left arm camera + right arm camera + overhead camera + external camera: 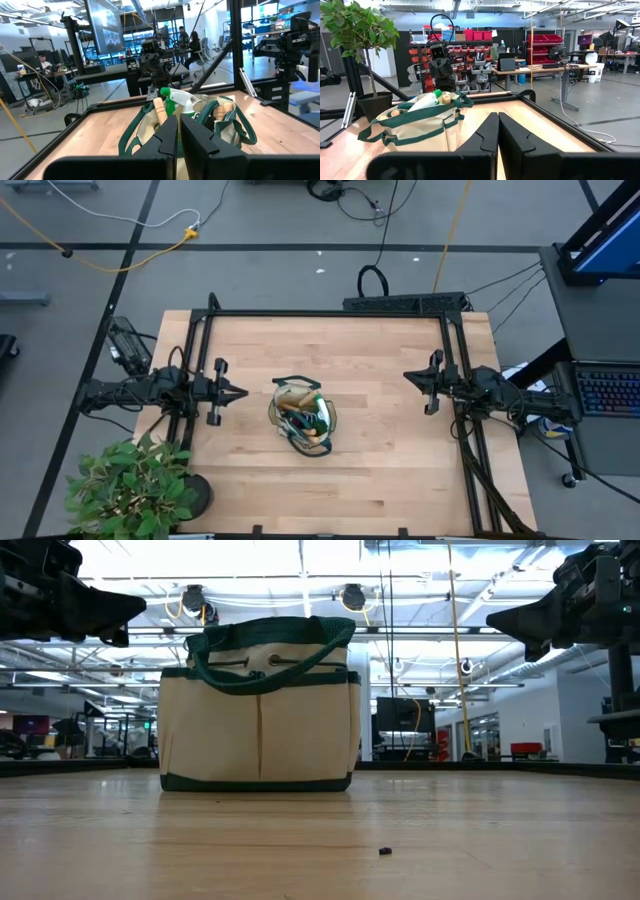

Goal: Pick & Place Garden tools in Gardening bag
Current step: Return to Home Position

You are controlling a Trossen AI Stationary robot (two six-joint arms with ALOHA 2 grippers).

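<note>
The beige gardening bag (303, 416) with dark green trim and loop handles stands upright on its base at the middle of the wooden table (380, 360). Garden tools stick out of its top: a green spray bottle with a white top (176, 98) and wooden handles (160, 111). My left gripper (240, 392) hangs level above the table's left side, shut and holding nothing, pointing at the bag. My right gripper (408, 377) hangs level above the right side, shut and holding nothing. In the low view both are raised, one on each side of the bag (258, 705).
A leafy potted plant (135, 485) stands at the table's near left corner. A black frame rail (330, 313) runs along the far edge and down both sides. Bare wood lies all around the bag. A small dark speck (384, 851) lies on the table near the low camera.
</note>
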